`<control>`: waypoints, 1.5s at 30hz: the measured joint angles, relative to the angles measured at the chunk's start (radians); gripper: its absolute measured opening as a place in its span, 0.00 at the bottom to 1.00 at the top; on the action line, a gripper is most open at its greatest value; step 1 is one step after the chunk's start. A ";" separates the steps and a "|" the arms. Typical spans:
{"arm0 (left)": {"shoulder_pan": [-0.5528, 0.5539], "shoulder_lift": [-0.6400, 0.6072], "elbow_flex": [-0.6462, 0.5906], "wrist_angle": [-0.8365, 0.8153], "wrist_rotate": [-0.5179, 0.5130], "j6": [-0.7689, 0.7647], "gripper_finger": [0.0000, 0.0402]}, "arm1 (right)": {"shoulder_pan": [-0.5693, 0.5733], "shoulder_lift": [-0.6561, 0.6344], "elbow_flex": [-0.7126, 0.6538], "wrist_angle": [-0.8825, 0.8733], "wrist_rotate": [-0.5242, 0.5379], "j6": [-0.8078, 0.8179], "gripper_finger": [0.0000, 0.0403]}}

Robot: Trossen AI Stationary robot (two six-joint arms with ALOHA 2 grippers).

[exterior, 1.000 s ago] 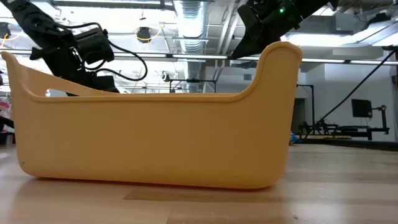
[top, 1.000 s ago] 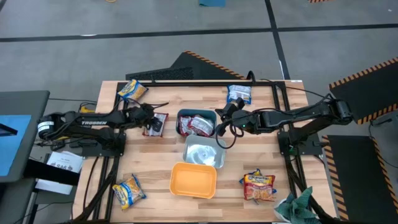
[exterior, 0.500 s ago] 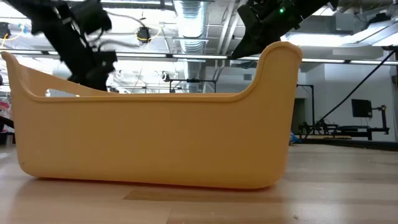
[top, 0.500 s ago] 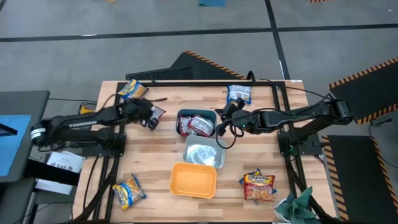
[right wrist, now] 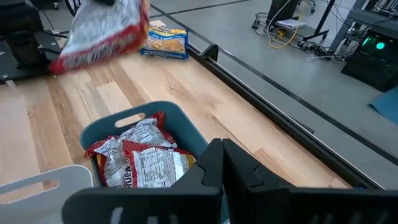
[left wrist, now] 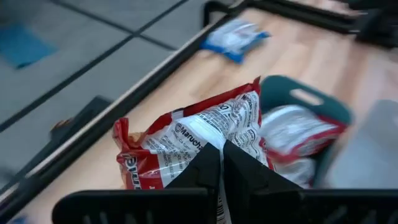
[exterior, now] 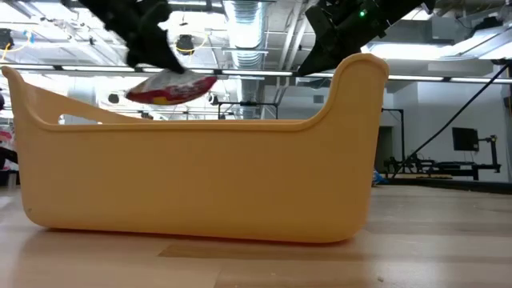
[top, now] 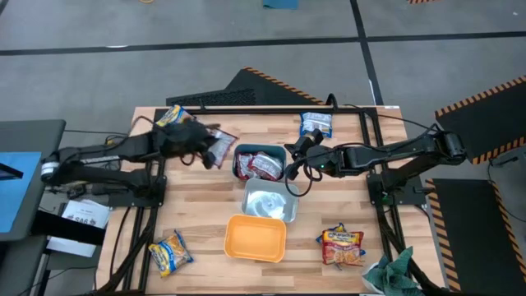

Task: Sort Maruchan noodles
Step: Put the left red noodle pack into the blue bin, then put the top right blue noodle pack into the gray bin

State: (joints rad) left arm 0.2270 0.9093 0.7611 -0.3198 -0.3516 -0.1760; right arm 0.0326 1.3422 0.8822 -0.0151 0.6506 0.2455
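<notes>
Left gripper (top: 212, 146) fingers clamped on red-silver packet (left wrist: 199, 140): carry toward three o'clock, release squarely over teal tub (top: 243, 153); right gripper (top: 292, 151) fingers together, waiting

the left tool (top: 209, 146) holds a red-silver packet (top: 222, 147) just left of the teal tub (top: 240, 153), which has red packets inside. the right tool (top: 292, 150) sits at the tub's right edge, fingers together. below lie a pale-blue tub (top: 289, 210) and an orange tub (top: 256, 238) on the wooden surface (top: 197, 210).
</notes>
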 joint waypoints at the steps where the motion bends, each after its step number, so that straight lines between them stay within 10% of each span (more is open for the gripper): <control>1: -0.023 0.033 0.005 0.037 0.005 0.007 0.00 | 0.000 0.000 0.000 0.000 0.000 0.000 0.05; 21: -0.123 0.523 0.166 0.195 -0.058 -0.034 0.00 | 0.000 0.000 0.000 -0.022 0.000 -0.003 0.05; 30: -0.105 0.553 0.166 0.254 -0.078 -0.038 0.04 | 0.000 0.000 0.000 -0.017 0.000 -0.003 0.05; 45: -0.076 0.418 0.276 0.037 0.082 0.084 0.38 | 0.001 0.000 0.001 -0.017 0.000 -0.007 0.05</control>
State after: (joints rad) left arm 0.1509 1.3271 1.0370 -0.2831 -0.2699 -0.0918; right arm 0.0333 1.3422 0.8829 -0.0316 0.6506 0.2382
